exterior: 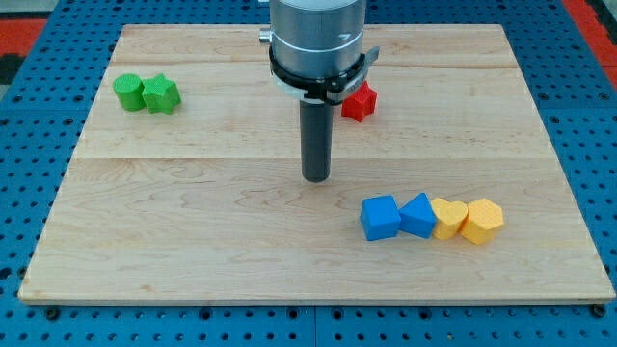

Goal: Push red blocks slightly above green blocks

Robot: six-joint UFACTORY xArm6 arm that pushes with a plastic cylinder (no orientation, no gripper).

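Notably, no brand, label or legible writing was recorded on any item. A pale wooden board (193, 241), made of joined planks, was noted lying on a blue perforated base (39, 58); a red-and-white strip (588, 14) was glimpsed at the view's top right corner.

Seven blocks were counted. One red block (360, 101), shape unclear because partly hidden by the arm's grey housing (318, 39), was listed just to the view's right of and above my tip (316, 179). Two green blocks, touching, were placed well to the view's left of and above the tip: a rounded green block (127, 92) and a knobbly green block (161, 94). Two blue blocks, a blue cube (380, 217) and a blue angular block (418, 214), were entered below and to the right of the tip, followed in one touching row by a yellow block (448, 218) and a yellow faceted block (481, 221).

My tip was recorded bare on the board, touching no block and grasping nothing.
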